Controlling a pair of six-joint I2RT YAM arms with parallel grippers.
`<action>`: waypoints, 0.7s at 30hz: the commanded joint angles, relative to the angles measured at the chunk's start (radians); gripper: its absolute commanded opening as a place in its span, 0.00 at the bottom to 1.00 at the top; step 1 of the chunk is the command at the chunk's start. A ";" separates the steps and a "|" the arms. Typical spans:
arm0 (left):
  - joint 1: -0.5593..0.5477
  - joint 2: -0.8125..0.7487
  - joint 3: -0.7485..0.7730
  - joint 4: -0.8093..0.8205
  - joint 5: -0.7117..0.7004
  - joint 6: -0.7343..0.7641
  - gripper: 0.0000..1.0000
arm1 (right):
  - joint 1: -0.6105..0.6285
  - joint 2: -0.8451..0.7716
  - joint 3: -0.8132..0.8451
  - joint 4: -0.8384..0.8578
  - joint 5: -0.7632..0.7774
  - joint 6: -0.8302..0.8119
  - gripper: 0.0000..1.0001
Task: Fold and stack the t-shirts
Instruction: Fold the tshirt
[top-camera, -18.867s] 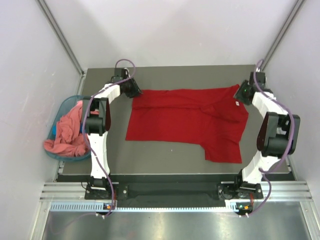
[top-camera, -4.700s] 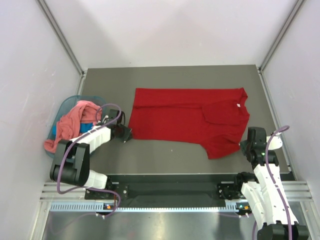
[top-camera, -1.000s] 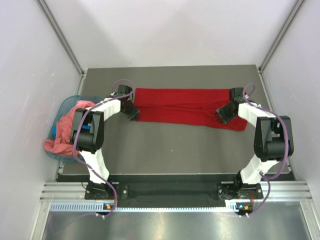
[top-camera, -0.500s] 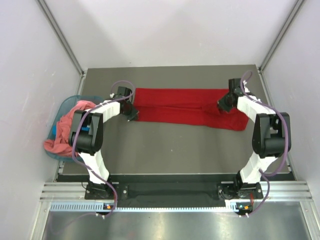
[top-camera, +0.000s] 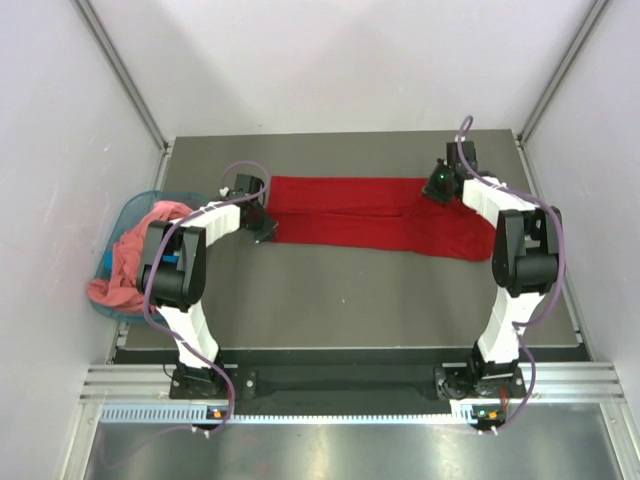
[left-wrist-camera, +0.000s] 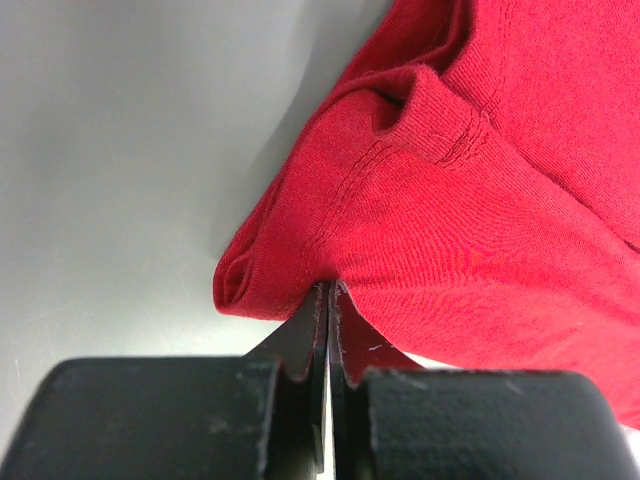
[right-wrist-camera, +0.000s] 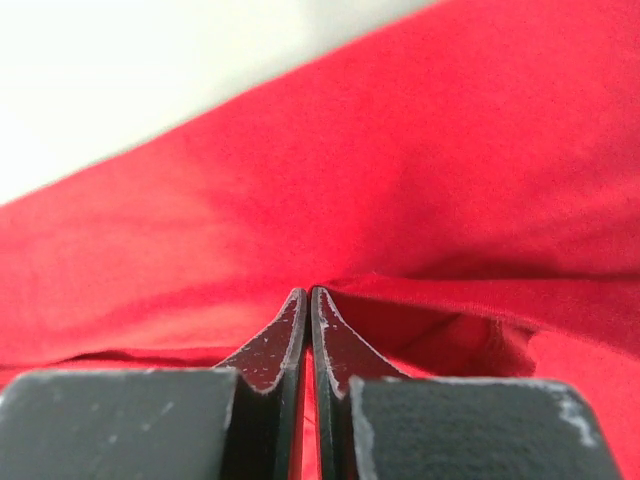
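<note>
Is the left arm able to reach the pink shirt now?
Probably yes: the pink shirt lies near, nothing between, but the left claw is shut on the red shirt.

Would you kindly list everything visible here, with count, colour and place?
red shirt: 1, deep red, folded into a long band across the table's far half
pink shirt: 1, salmon-pink, heaped in the basket, spilling over its near rim
basket: 1, teal, beside the table's left edge
table: 1, dark grey, centre
walls: white, around the table
arms: 2, white and black with purple cables, bases at the near edge
left gripper: 1, black, shut, at the red shirt's left end
right gripper: 1, black, shut, at its far right part
</note>
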 joint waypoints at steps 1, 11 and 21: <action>-0.005 0.003 -0.026 -0.070 -0.073 0.011 0.00 | 0.014 0.041 0.071 0.068 -0.066 -0.107 0.01; -0.031 0.006 -0.003 -0.106 -0.096 0.011 0.00 | 0.017 0.121 0.192 0.022 -0.113 -0.185 0.27; -0.045 -0.005 -0.016 -0.106 -0.102 0.000 0.00 | 0.017 0.007 0.170 -0.106 0.085 -0.058 0.41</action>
